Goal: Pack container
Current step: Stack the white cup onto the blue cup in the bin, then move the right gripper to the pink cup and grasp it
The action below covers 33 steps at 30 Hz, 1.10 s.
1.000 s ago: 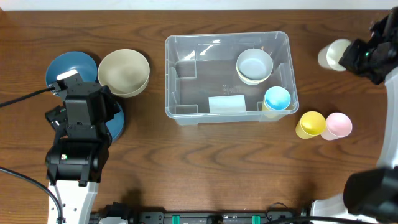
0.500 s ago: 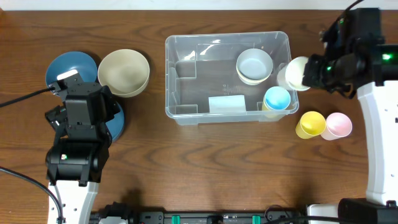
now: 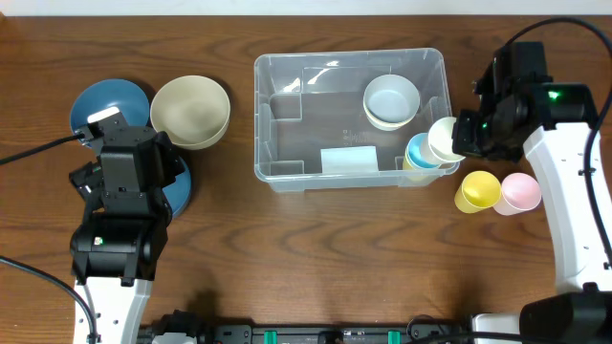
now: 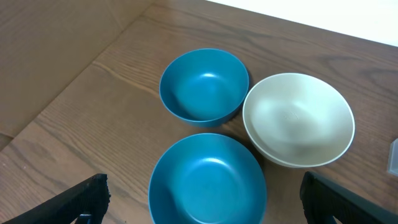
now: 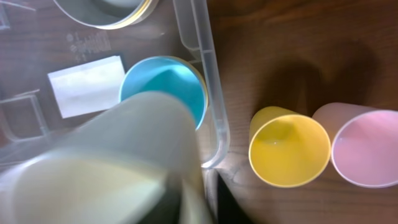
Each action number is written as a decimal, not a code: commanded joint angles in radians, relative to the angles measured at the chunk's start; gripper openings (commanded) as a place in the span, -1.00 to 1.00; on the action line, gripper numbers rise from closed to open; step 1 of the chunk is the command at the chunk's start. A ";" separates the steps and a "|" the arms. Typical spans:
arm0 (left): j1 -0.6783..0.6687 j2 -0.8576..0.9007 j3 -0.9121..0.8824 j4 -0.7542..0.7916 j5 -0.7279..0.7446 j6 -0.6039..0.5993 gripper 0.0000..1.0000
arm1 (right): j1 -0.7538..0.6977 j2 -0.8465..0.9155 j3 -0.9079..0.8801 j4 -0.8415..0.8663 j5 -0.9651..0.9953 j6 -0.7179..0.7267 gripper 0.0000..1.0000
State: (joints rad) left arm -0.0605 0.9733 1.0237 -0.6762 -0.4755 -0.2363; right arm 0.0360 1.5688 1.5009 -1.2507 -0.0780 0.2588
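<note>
Since a second ago, the right tool point(image 3: 464, 137) has come from the upper right corner of the overhead view down to the right wall of the container point(image 3: 344, 54), and it brings the cream cup point(image 3: 443, 139) along. The left arm has not moved at all.

The right tool is letting go of the cream cup. The cup hangs tipped over the right rim of the container, right above the blue cup point(image 3: 419, 155). In the right wrist view the cream cup point(image 5: 106, 162) fills the lower left and hides part of the blue cup point(image 5: 165, 87).

The container is a big clear plastic bin. It sits on the brown wood surface point(image 3: 316, 258) in the middle of the overhead view, a bit toward the top. The blue cup stands in its lower right corner. A white bowl point(image 3: 391, 98) sits near its upper right corner. A pale label point(image 3: 349, 160) shows at its lower edge.

A yellow cup point(image 3: 478, 190) and a pink cup point(image 3: 520, 192) stand side by side on the surface, just below and right of the container. They touch each other.

The left tool point(image 4: 204, 193) has its two fingers far apart and holds nothing. It hovers over a blue bowl point(image 4: 208, 180) at the left of the overhead view. A second blue bowl point(image 4: 204, 84) and a cream bowl point(image 4: 298, 118) sit close by, left of the container.
</note>
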 commanded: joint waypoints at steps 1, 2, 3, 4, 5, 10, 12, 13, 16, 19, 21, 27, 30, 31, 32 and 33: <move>0.005 0.001 0.022 0.000 -0.015 -0.009 0.96 | 0.004 0.006 -0.026 0.021 0.007 0.005 0.33; 0.005 0.001 0.022 0.000 -0.015 -0.009 0.96 | 0.004 0.006 -0.026 0.024 0.007 0.003 0.42; 0.005 0.001 0.022 0.000 -0.015 -0.009 0.96 | 0.005 0.006 -0.026 0.028 0.006 -0.006 0.44; 0.005 0.001 0.022 0.000 -0.015 -0.009 0.96 | 0.004 0.006 -0.026 0.031 0.006 -0.006 0.45; 0.005 0.001 0.022 0.000 -0.015 -0.009 0.96 | 0.004 0.006 -0.026 0.033 0.006 -0.006 0.44; 0.005 0.001 0.022 0.000 -0.015 -0.009 0.96 | 0.004 0.006 -0.022 0.058 -0.044 -0.038 0.38; 0.005 0.001 0.022 0.000 -0.015 -0.009 0.96 | 0.004 0.006 -0.003 0.054 -0.070 -0.040 0.37; 0.005 0.001 0.022 0.000 -0.015 -0.009 0.96 | 0.004 0.003 0.016 0.042 -0.077 -0.039 0.36; 0.005 0.001 0.022 0.000 -0.015 -0.009 0.96 | -0.005 -0.008 0.090 -0.008 -0.080 -0.027 0.38; 0.005 0.001 0.022 0.000 -0.015 -0.009 0.96 | -0.037 -0.023 0.179 -0.069 -0.079 -0.028 0.41; 0.005 0.001 0.022 0.000 -0.015 -0.009 0.96 | -0.074 -0.035 0.233 -0.116 -0.076 -0.028 0.41; 0.005 0.001 0.022 0.000 -0.015 -0.009 0.96 | -0.232 -0.082 0.272 -0.213 -0.034 -0.028 0.43; 0.005 0.001 0.022 0.000 -0.015 -0.009 0.96 | -0.333 -0.088 0.271 -0.273 0.015 -0.029 0.44; 0.005 0.001 0.022 0.000 -0.015 -0.009 0.96 | -0.363 -0.088 0.270 -0.288 0.028 -0.029 0.43; 0.005 0.001 0.022 0.000 -0.015 -0.009 0.96 | -0.398 -0.088 0.264 -0.299 0.029 -0.034 0.44; 0.005 0.001 0.022 0.000 -0.015 -0.009 0.96 | -0.425 -0.088 0.254 -0.301 0.029 -0.032 0.43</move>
State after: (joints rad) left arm -0.0605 0.9733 1.0237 -0.6765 -0.4755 -0.2363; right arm -0.3191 1.4879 1.7576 -1.5429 -0.0895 0.2394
